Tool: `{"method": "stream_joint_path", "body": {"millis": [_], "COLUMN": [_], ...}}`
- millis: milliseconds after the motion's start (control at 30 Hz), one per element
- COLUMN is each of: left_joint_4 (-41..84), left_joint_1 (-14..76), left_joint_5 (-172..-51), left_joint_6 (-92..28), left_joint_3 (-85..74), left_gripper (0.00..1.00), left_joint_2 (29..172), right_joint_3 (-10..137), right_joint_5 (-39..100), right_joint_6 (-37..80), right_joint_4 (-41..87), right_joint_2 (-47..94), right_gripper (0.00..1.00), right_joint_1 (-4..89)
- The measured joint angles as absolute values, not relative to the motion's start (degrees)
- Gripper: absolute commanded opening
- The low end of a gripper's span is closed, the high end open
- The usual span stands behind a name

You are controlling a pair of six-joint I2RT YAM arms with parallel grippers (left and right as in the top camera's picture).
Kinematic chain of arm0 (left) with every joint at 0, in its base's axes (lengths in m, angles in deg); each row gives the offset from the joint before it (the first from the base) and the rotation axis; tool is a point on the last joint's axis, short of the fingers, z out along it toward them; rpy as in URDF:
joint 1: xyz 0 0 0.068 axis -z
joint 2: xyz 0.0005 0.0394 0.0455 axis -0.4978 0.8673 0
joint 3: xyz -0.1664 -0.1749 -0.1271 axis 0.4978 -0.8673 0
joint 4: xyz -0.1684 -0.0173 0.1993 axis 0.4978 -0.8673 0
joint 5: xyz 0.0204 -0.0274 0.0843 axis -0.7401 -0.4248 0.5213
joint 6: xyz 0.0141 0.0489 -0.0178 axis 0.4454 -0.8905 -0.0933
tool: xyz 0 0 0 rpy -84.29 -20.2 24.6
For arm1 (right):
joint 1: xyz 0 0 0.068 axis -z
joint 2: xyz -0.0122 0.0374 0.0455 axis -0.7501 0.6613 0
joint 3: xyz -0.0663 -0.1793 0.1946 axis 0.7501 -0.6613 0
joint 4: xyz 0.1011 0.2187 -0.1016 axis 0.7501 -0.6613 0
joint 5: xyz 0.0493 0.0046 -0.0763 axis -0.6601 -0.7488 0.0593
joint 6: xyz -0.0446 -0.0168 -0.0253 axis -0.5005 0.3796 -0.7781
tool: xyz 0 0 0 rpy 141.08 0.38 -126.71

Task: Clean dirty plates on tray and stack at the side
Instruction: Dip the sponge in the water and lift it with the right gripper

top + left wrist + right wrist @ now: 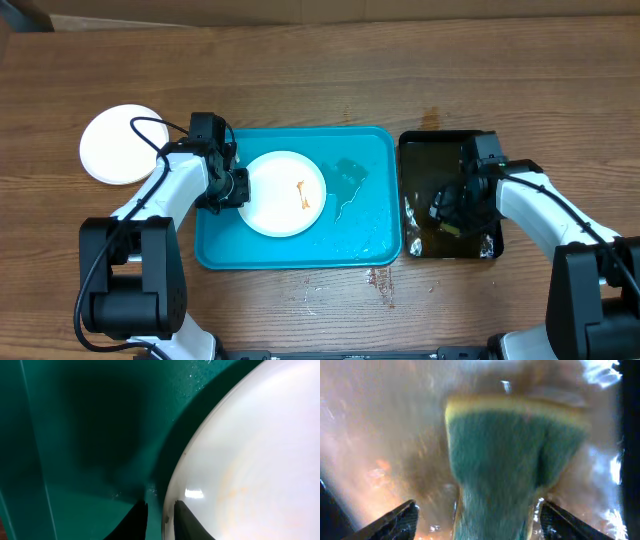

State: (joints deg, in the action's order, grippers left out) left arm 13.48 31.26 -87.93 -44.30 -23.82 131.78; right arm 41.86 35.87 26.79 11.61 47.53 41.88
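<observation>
A white plate point(285, 195) with an orange-brown smear lies in the turquoise tray point(300, 262). My left gripper point(238, 188) is at the plate's left edge. In the left wrist view its fingers point(160, 515) are close together, astride the plate's rim point(260, 460) but not yet closed on it, above the tray floor point(90, 435). Another white plate point(120, 143) lies on the table at the far left. My right gripper point(445, 210) is over the black tray point(440, 145). Its fingers point(477, 507) are spread wide on either side of a green and yellow sponge point(515, 455).
The black tray holds brownish wet liquid point(380, 460) under the sponge. Water streaks point(350, 190) lie on the right half of the turquoise tray. Small drips point(382, 280) mark the wood table in front of the trays.
</observation>
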Motion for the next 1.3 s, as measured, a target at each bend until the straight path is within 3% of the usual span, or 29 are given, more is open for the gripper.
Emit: {"method": "stream_joint_path", "body": {"millis": [200, 233, 267, 333, 433, 467, 533, 667, 733, 833, 867, 900, 933, 967, 1133, 1300], "left_joint_4": [13.5, 13.54, 13.54, 13.65, 13.76, 13.78, 13.96, 14.59, 14.81, 15.05, 15.2, 15.44, 15.73, 15.99, 16.32, 16.45], "left_joint_1": [31.26, 31.26, 31.26, 31.26, 31.26, 31.26, 31.26, 31.26, 31.26, 31.26, 31.26, 31.26, 31.26, 31.26, 31.26, 31.26], "left_joint_5": [-87.93, -87.93, -87.95, -87.93, -87.93, -87.95, -87.93, -87.95, -87.95, -87.91, -87.87, -87.69, -87.65, -87.52, -87.56, -88.61], "left_joint_6": [-44.3, -44.3, -44.3, -44.3, -44.3, -44.34, -44.38, -44.1, -44.08, -44.08, -44.08, -44.06, -44.04, -44.04, -43.73, -43.86], "left_joint_3": [-23.84, -23.84, -23.84, -23.84, -23.84, -23.84, -23.84, -23.84, -23.84, -23.84, -23.84, -23.84, -23.84, -23.84, -23.84, -23.84], "left_gripper": [0.21, 0.21, 0.21, 0.21, 0.25, 0.3, 0.38, 0.47, 0.49, 0.48, 0.45, 0.43, 0.41, 0.37, 0.06, 0.04], "left_joint_2": [131.78, 131.78, 131.78, 131.78, 131.78, 131.78, 131.78, 131.78, 131.78, 131.78, 131.78, 131.78, 131.78, 131.78, 131.78, 131.78], "right_joint_3": [41.84, 41.66, 41.42, 40.5, 39.37, 39.28, 39.3, 39.28, 39.28, 39.47, 39.58, 39.61, 39.63, 39.63, 39.74, 45.09], "right_joint_5": [41.29, 41.97, 42.34, 43.0, 43.63, 43.66, 43.72, 43.66, 43.06, 42.06, 41.95, 41.95, 41.91, 41.91, 40.57, 39.63], "right_joint_6": [26.75, 26.77, 26.84, 26.9, 26.99, 27.19, 27.49, 27.3, 27.16, 26.82, 26.77, 26.51, 26.42, 26.79, 27.01, 27.01], "right_joint_4": [17.44, 18.76, 19.65, 21.36, 22.93, 23.39, 24.15, 23.94, 22.67, 20.66, 20.22, 19.83, 19.22, 18.91, 17.38, 3.78], "right_joint_2": [47.55, 47.55, 47.55, 47.55, 47.59, 47.59, 47.59, 47.62, 47.62, 47.57, 47.57, 47.57, 47.57, 47.57, 47.59, 47.62], "right_gripper": [0.81, 0.75, 0.61, 0.06, 0.04, 0.06, 0.36, 0.73, 0.97, 1.0, 0.86, 0.63, 0.27, 0.04, 0.03, 0.04], "right_joint_1": [41.86, 41.86, 41.88, 41.86, 41.86, 41.86, 41.86, 41.86, 41.86, 41.84, 41.84, 41.84, 41.86, 41.86, 41.92, 41.9]}}
